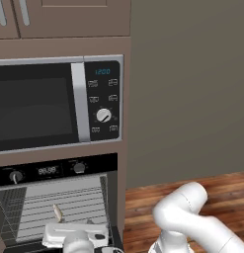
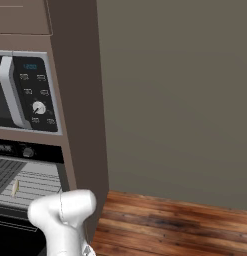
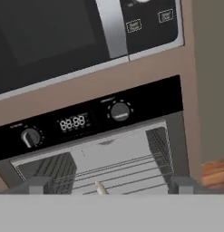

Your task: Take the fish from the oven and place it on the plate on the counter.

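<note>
The oven (image 1: 54,170) stands open below the microwave, its grey wire rack (image 1: 64,207) in sight. The fish (image 1: 58,212), small, slim and pale, lies on that rack; it also appears as the fish (image 2: 15,188) from the right and the fish (image 3: 100,188) low in the hand view. My gripper (image 3: 111,185) faces the oven cavity (image 3: 118,158) with its jaws wide open and nothing between them; the fish sits just beyond, between the two tips. My white hand (image 1: 76,236) hovers at the oven's front edge. The plate and the counter are out of view.
A silver-and-black microwave (image 1: 44,106) sits directly above the oven in a brown cabinet column (image 2: 77,100). To the right are a grey wall (image 1: 187,89) and wooden floor (image 2: 175,225). My arm's white elbow (image 1: 185,207) bends at the lower right.
</note>
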Controlling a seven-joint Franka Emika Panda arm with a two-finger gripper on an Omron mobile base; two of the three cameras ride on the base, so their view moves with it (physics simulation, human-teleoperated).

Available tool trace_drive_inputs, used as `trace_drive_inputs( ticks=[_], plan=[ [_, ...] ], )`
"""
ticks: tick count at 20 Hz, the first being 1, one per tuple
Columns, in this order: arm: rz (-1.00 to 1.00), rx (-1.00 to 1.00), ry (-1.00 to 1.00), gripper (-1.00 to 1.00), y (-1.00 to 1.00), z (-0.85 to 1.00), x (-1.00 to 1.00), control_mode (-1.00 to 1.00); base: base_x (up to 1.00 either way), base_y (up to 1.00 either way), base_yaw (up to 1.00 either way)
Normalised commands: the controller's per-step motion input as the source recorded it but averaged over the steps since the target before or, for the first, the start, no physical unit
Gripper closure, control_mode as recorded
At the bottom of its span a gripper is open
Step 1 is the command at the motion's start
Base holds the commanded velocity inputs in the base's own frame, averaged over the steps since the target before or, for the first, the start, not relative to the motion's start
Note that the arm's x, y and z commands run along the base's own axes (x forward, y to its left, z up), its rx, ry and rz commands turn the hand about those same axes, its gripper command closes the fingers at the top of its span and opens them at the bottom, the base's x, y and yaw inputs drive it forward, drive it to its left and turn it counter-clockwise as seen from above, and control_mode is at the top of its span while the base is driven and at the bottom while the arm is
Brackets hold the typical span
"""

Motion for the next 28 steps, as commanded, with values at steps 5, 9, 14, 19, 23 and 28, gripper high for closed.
trace_drive_inputs(
  ticks=[5, 9, 14, 19, 23, 28],
  plan=[
    [-0.07, 0.14, 0.39, -1.00, 0.04, -0.08, 0.67, -1.00, 0.00, 0.00, 0.00],
    [0.00, 0.00, 0.93, -1.00, 0.00, 0.01, 0.62, -1.00, 0.00, 0.00, 0.00],
    [0.00, 0.00, 0.76, -1.00, 0.00, -0.22, 0.19, -1.00, 0.00, 0.00, 0.00],
    [-0.01, -0.08, 0.09, -1.00, 0.00, -0.95, -0.08, -1.00, 0.00, 0.00, 0.00],
    [0.01, -0.24, -0.02, -1.00, 0.13, -0.63, 0.00, -1.00, 0.00, 0.00, 0.00],
    [0.16, -0.28, -0.11, -1.00, 0.43, 0.15, -0.02, -1.00, 0.00, 0.00, 0.00]
  ],
)
